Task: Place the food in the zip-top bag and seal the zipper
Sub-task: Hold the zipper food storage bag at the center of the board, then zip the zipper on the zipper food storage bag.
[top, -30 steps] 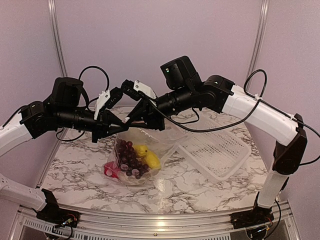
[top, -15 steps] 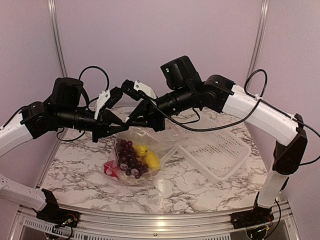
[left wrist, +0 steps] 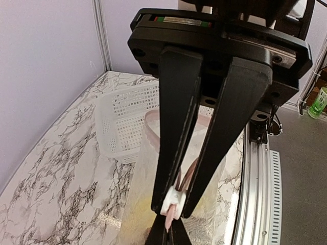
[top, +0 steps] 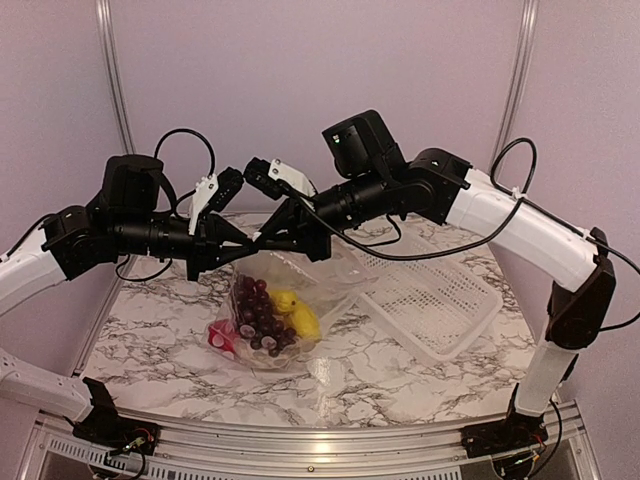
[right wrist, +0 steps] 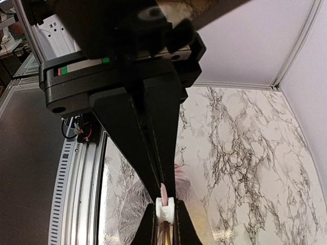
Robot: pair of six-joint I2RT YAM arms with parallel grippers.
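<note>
Two hands meet tip to tip above the table (top: pixel 150 340), at 12 o'clock from the bag's contents in the top view. Finding one: the left hand (top: pixel 243 243) has its fingers pinched shut on the zipper (left wrist: pixel 170 217). Finding two: the right hand (top: pixel 266 240) is closed tight on the zipper's white slider, just beside the left. The bag (top: pixel 300 280) is held up by its mouth edge, with its lower end on the table. It holds a grape bunch (top: pixel 257 318), with yellow pieces (top: pixel 298 315) touching it at 3 o'clock and a red piece (top: pixel 220 340) at 8 o'clock in the low corner. Whether the zipper is sealed along its length cannot be told. A white basket (top: pixel 440 295) lies at 3 o'clock from the bag.
</note>
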